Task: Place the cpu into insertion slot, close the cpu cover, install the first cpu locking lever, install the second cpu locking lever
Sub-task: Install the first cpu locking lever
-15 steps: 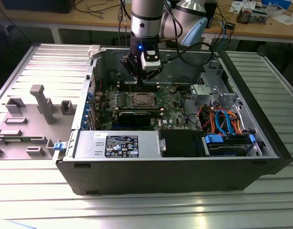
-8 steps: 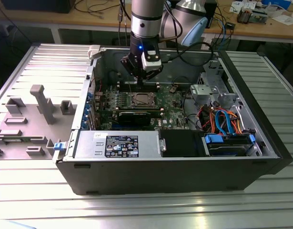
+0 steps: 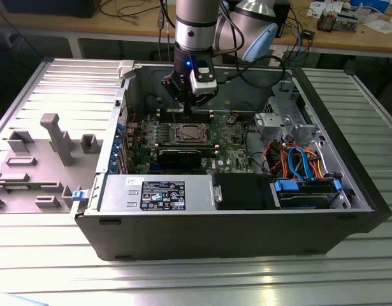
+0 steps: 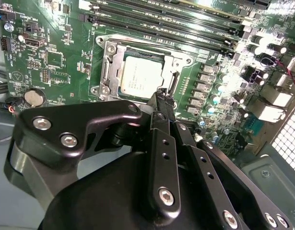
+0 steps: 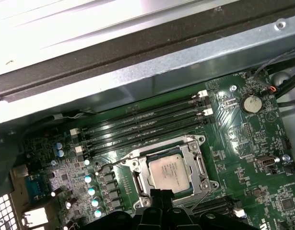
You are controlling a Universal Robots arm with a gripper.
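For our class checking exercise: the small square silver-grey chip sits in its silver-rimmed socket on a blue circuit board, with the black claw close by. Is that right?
Not quite: the second wrist view shows the circuit board is green, not blue. The small square silver-grey chip does sit in its silver-rimmed socket, with the black claw close by.

I'm seeing a ribbed metal tabletop (image 3: 55,280) carrying an open computer case (image 3: 215,229) mid-surface. Toward the edge on the exterior view's left sits a grey moulded fixture (image 3: 55,137), possibly plastic.
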